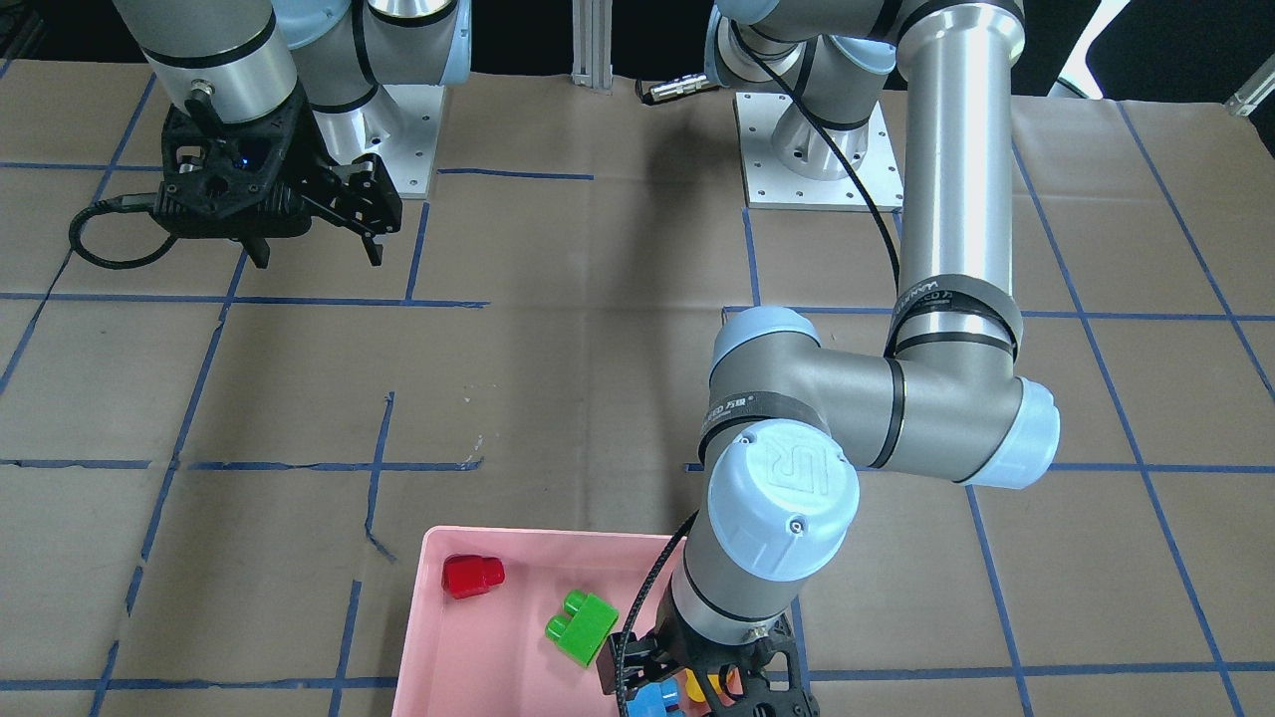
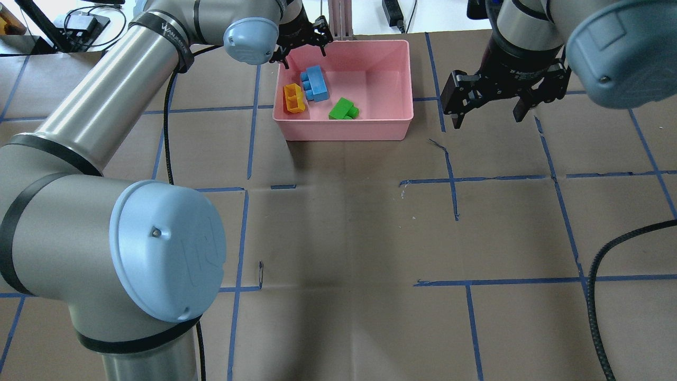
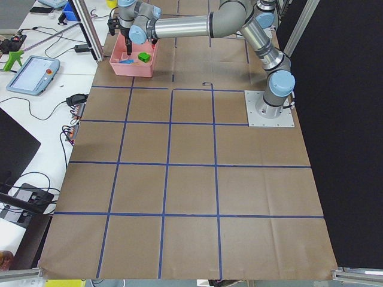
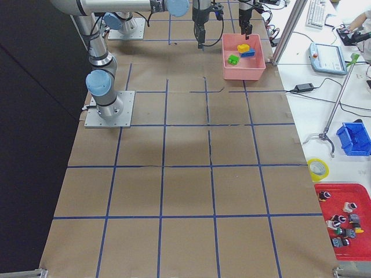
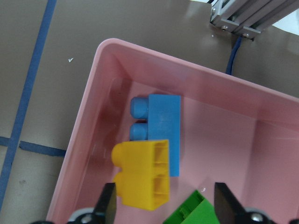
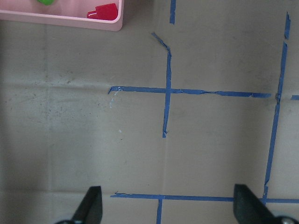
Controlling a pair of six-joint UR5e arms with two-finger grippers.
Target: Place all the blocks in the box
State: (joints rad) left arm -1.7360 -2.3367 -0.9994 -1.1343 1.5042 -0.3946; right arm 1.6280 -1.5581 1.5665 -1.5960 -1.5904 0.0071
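Observation:
The pink box (image 2: 344, 128) stands at the table's far side. In it lie the green block (image 2: 344, 109), the light blue block (image 2: 315, 83) and the yellow block (image 2: 293, 98), the yellow one touching the blue one. The red block (image 1: 472, 575) lies in the box's other end and also shows in the right wrist view (image 6: 103, 11). My left gripper (image 2: 305, 57) is open and empty, hovering above the yellow and blue blocks (image 5: 163, 135). My right gripper (image 2: 489, 106) is open and empty above bare table, to the right of the box.
An aluminium post (image 2: 341, 18) stands just behind the box. A black cable (image 2: 624, 238) hangs above the table at the right. The two arm bases (image 1: 817, 149) are bolted to the brown paper cover with blue tape lines.

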